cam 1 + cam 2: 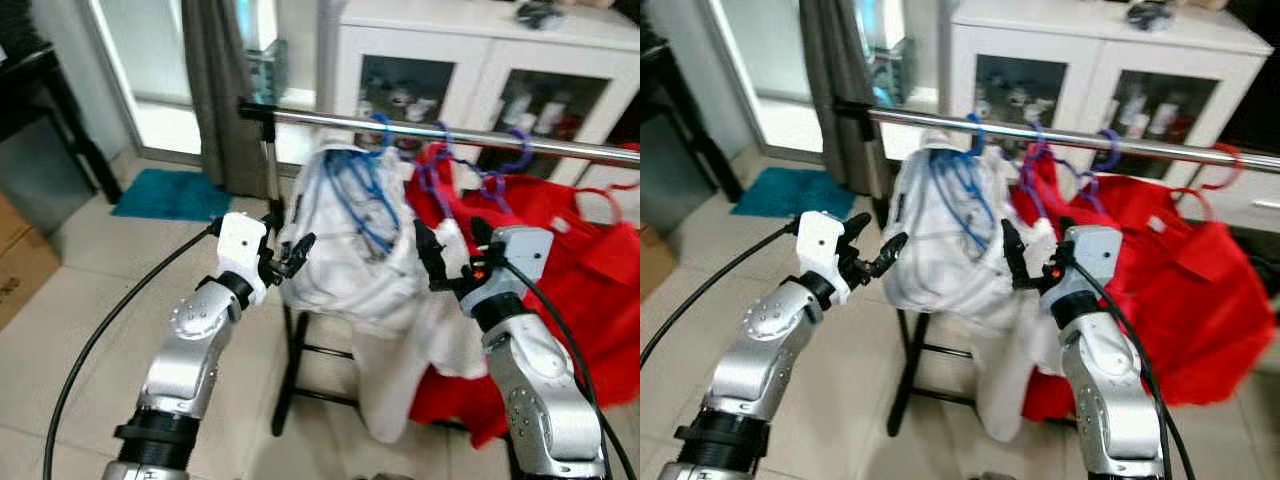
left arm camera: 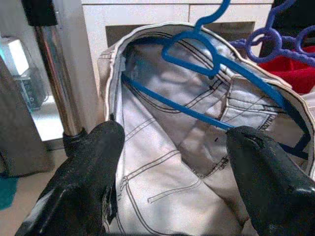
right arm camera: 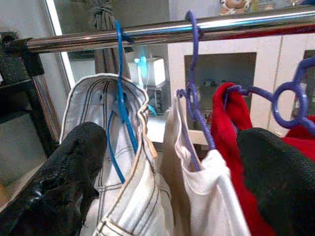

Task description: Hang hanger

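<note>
We see the blue hanger (image 3: 119, 105) hooked over the metal rail (image 1: 450, 133), carrying white jeans (image 1: 345, 235). Beside it a purple hanger (image 3: 193, 105) holds a white garment (image 3: 209, 196), next to red clothes (image 1: 560, 290). Our left gripper (image 1: 285, 262) sits at the jeans' left edge, fingers spread; our right gripper (image 1: 452, 252) is spread too, near the white garment. A white cabinet (image 1: 480, 60) stands behind.

No writing, label, brand or number can be read anywhere here. The bottles behind the cabinet (image 1: 480, 60) glass are too blurred to show any print, and the clothes carry no legible tags.
</note>
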